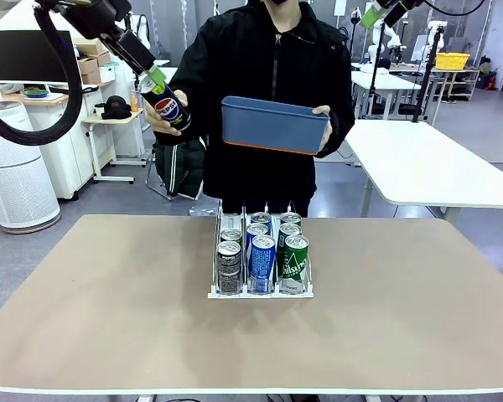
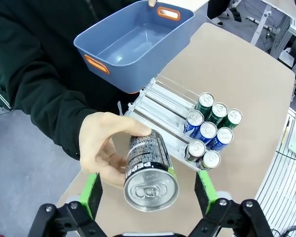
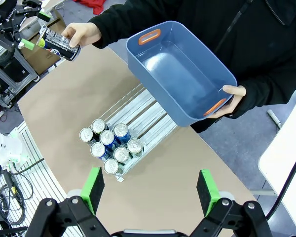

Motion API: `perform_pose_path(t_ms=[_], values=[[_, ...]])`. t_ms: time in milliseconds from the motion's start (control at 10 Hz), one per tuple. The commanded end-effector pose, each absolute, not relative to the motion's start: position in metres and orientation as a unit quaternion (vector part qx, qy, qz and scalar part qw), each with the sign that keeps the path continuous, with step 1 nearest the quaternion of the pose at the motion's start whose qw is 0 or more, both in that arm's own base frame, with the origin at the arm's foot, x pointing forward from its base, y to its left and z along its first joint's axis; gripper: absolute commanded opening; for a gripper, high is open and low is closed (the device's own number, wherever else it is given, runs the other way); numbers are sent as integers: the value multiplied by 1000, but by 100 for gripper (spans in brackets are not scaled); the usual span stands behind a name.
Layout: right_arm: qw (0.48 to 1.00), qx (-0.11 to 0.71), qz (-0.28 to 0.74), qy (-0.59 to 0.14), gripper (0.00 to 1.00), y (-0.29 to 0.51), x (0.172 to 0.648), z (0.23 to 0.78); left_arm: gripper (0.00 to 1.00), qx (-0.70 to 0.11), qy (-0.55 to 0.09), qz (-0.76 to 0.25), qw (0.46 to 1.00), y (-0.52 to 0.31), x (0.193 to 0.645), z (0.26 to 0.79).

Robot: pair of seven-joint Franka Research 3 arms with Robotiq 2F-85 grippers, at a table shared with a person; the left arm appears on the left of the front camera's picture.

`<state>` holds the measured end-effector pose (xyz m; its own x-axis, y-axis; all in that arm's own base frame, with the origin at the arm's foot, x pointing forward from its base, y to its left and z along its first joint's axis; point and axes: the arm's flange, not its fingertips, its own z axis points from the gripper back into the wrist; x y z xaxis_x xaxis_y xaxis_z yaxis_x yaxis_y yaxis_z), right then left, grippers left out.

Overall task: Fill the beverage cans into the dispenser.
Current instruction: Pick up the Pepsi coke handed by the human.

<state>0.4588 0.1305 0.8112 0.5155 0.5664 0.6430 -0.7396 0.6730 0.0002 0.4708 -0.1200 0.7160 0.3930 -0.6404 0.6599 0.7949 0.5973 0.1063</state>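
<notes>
A person's hand (image 2: 99, 148) holds a black beverage can (image 2: 149, 170) with a red-white-blue logo up between the pads of my left gripper (image 2: 148, 193). The jaws stand open with a gap on each side of the can. The same can (image 1: 171, 109) hangs high at the left in the front view, just under my left gripper (image 1: 156, 82). The dispenser (image 1: 260, 293) stands mid-table with several dark grey, blue and green cans (image 1: 261, 255) in its three lanes. My right gripper (image 3: 150, 190) hovers open high above the dispenser (image 3: 143, 106), holding nothing.
In the person's other hand is an empty blue bin (image 1: 272, 124) with orange handles, held above the far edge of the table (image 1: 109, 285). The back halves of the dispenser lanes (image 2: 163, 98) hold no cans.
</notes>
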Motion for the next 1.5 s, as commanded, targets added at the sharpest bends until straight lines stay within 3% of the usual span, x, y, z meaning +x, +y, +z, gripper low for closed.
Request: perform_pose_path(t_ms=[0, 1400], values=[[860, 139, 380, -311, 100, 130, 457, 810, 100, -130, -345, -446, 815, -113, 480, 708], [860, 139, 380, -311, 100, 130, 457, 810, 100, -124, -318, -440, 830, -118, 497, 682]])
